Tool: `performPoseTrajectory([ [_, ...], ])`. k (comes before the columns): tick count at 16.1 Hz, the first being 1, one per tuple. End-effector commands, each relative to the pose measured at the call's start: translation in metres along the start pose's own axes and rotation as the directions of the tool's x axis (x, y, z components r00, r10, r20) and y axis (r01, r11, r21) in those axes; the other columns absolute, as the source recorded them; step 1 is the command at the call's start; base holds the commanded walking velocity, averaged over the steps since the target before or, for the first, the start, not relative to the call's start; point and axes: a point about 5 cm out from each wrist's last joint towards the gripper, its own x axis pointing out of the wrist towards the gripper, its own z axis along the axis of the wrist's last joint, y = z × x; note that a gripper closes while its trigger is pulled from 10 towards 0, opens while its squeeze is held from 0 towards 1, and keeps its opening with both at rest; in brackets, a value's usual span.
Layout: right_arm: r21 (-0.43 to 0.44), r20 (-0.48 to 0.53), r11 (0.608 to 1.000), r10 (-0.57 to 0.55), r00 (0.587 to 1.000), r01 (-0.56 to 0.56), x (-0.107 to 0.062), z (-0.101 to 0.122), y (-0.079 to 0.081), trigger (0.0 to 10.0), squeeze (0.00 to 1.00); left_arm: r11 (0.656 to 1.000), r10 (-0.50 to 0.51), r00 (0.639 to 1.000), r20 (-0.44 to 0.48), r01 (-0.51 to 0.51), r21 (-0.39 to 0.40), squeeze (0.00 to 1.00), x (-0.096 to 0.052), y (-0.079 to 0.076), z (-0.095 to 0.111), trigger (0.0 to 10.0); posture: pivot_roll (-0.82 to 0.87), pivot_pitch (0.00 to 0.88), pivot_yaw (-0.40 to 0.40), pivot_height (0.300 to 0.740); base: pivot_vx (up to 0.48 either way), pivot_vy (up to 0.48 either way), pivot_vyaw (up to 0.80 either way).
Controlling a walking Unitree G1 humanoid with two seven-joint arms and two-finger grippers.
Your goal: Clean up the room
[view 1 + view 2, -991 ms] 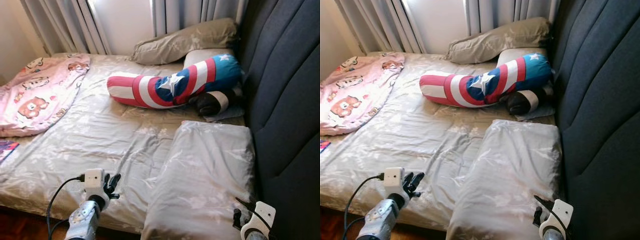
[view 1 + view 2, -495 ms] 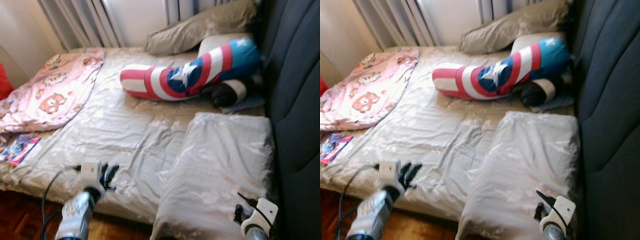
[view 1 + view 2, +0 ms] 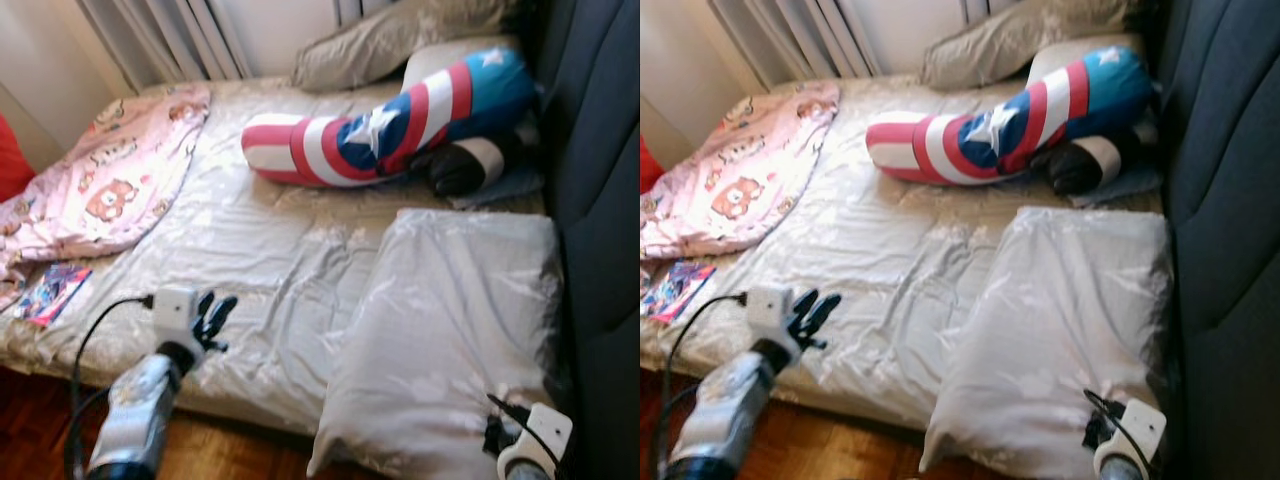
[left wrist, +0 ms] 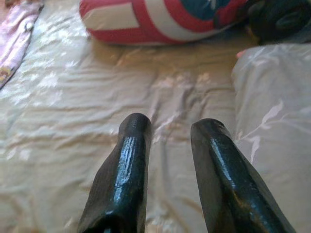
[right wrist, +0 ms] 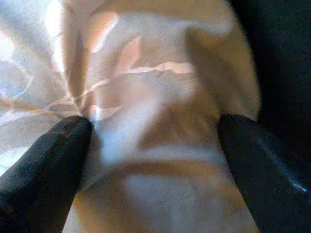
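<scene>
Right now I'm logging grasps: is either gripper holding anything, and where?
Nothing is held. The left gripper hangs open above the sheet; the right gripper is spread open over the near pillow.

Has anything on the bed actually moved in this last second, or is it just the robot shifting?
Mostly the robot's head camera shifted, bringing a magazine at the bed's edge into view. The left gripper still hovers open over the sheet; the right gripper stays spread at the grey pillow. The striped bolster and pink blanket lie unmoved.
</scene>
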Motion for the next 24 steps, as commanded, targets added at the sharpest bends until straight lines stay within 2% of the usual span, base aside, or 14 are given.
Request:
performPoseTrajectory([
  [1, -0.018, -0.123, 0.999, 0.038, 0.992, -0.041, -0.010, -0.031, 0.009, 10.0, 0.00, 1.000, 0.017, 1.000, -0.019, -0.016, 0.017, 0.00, -0.007, 0.010, 0.003, 10.0, 0.11, 0.191, 0.213, 0.740, 0.000, 0.000, 0.00],
  [2, -0.021, -0.123, 0.999, 0.038, 0.992, -0.041, -0.010, -0.031, 0.010, 10.0, 0.00, 1.000, 0.018, 1.000, -0.019, -0.018, 0.020, 0.00, -0.007, 0.010, 0.004, 10.0, 0.11, 0.191, 0.213, 0.740, 0.000, 0.000, 0.00],
  [3, -0.011, -0.123, 0.999, 0.043, 0.992, -0.044, -0.011, -0.031, 0.015, 9.5, 0.00, 0.999, 0.023, 1.000, -0.019, -0.023, 0.024, 0.00, -0.009, 0.011, 0.007, 10.0, 0.11, 0.194, 0.217, 0.740, 0.000, 0.000, 0.00],
  [4, -0.013, -0.124, 0.999, 0.047, 0.991, -0.049, -0.011, -0.031, 0.017, 3.3, 0.00, 0.999, 0.025, 0.999, -0.022, -0.025, 0.025, 0.00, -0.010, 0.010, 0.009, 10.0, 0.12, 0.193, 0.219, 0.740, 0.000, 0.000, 0.00],
  [5, -0.017, -0.127, 0.998, 0.052, 0.991, -0.054, -0.011, -0.031, 0.019, 0.0, 0.00, 0.999, 0.024, 0.999, -0.024, -0.024, 0.026, 0.00, -0.011, 0.010, 0.010, 10.0, 0.12, 0.196, 0.219, 0.740, 0.000, 0.000, 0.00],
  [7, -0.031, -0.137, 0.997, 0.062, 0.989, -0.067, -0.012, -0.033, 0.022, 0.0, 0.00, 0.999, 0.025, 0.999, -0.038, -0.024, 0.028, 0.00, -0.014, 0.011, 0.010, 10.0, 0.12, 0.197, 0.220, 0.740, 0.000, 0.000, 0.00],
  [18, -0.071, -0.135, 0.995, 0.053, 0.989, -0.063, -0.011, -0.033, 0.014, 0.0, 0.00, 1.000, 0.023, 0.997, -0.075, -0.022, 0.015, 0.00, -0.016, 0.000, 0.003, 10.0, 0.11, 0.187, 0.212, 0.740, 0.000, 0.000, 0.00],
  [21, -0.086, -0.123, 0.994, 0.055, 0.991, -0.066, -0.010, -0.030, 0.015, 0.0, 0.00, 0.999, 0.029, 0.997, -0.077, -0.028, 0.017, 0.00, -0.017, 0.003, 0.003, 10.0, 0.11, 0.177, 0.206, 0.740, 0.000, 0.000, 0.00],
  [24, -0.079, -0.100, 0.995, 0.050, 0.994, -0.058, -0.008, -0.024, 0.014, 0.0, 0.00, 0.999, 0.044, 0.997, -0.071, -0.043, 0.009, 0.00, -0.012, 0.002, 0.002, 10.0, 0.09, 0.160, 0.196, 0.740, 0.000, 0.000, 0.00],
])
